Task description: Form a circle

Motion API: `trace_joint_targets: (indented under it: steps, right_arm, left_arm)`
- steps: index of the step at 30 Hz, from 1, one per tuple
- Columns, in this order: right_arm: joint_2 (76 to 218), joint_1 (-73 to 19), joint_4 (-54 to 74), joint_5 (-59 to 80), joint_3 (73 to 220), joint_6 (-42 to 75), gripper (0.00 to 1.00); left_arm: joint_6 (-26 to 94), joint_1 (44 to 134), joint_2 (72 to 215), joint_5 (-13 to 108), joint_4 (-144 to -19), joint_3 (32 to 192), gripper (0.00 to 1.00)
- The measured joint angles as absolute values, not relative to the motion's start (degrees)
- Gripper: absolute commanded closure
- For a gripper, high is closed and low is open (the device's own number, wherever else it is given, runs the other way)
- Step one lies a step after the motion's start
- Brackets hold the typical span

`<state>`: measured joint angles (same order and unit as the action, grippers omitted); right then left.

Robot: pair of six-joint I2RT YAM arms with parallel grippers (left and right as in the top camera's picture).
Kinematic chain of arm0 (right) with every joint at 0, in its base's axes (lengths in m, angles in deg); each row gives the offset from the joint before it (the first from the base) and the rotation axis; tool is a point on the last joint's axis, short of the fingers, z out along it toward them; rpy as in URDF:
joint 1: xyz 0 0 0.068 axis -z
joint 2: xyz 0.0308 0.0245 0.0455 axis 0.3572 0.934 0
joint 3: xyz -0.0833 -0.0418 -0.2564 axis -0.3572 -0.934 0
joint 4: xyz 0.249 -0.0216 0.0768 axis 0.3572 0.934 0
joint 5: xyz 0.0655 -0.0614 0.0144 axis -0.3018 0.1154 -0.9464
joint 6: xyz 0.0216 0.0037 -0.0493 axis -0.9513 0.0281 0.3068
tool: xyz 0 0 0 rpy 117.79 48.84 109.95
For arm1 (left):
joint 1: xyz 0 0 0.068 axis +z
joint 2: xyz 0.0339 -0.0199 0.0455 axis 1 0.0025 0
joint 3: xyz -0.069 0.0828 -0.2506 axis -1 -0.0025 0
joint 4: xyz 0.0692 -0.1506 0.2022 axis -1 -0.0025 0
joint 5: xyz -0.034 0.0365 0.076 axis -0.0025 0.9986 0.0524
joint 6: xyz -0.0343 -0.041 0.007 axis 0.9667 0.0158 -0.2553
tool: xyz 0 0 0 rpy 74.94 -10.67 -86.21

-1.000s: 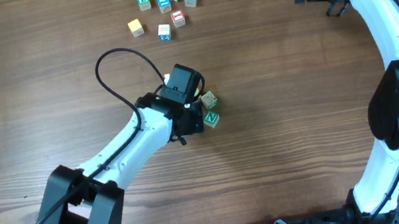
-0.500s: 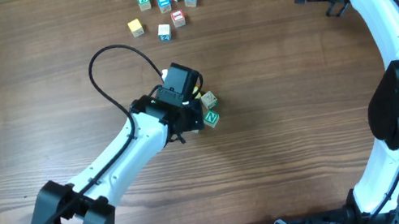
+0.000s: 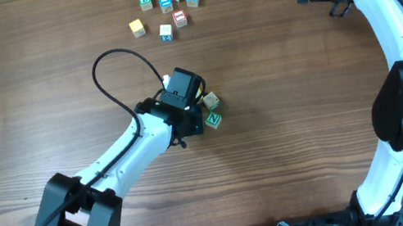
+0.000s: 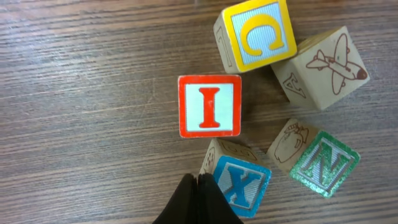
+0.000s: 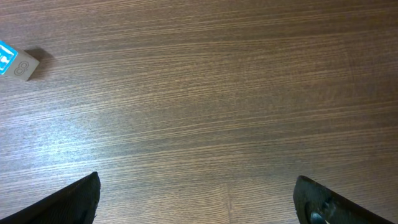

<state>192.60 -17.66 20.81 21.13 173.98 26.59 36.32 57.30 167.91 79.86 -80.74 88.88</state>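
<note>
My left pincer (image 4: 198, 190) is clenched on nothing, tips just beside the blue X cube (image 4: 239, 185). That cube is part of the circle (image 3: 210, 101) mid-table, with red I (image 4: 209, 106), yellow C (image 4: 256, 34), airplane cube (image 4: 326, 65) and green N (image 4: 323, 163) bunched close. My right pincer (image 5: 196, 180) is spread wide at the far right, grasping nothing.

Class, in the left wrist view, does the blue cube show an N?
No, the blue cube shows an X; the N is on the green cube.
</note>
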Motion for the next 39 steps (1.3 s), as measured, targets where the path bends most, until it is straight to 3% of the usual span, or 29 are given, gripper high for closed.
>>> trace_joint_targets:
  steps: [39]
  right_arm:
    - [192.6, -17.7, 20.8, 21.1, 174.0, 26.6, 0.00]
  left_arm:
    - [42.7, 57.3, 167.9, 79.8, -81.3, 88.9, 0.96]
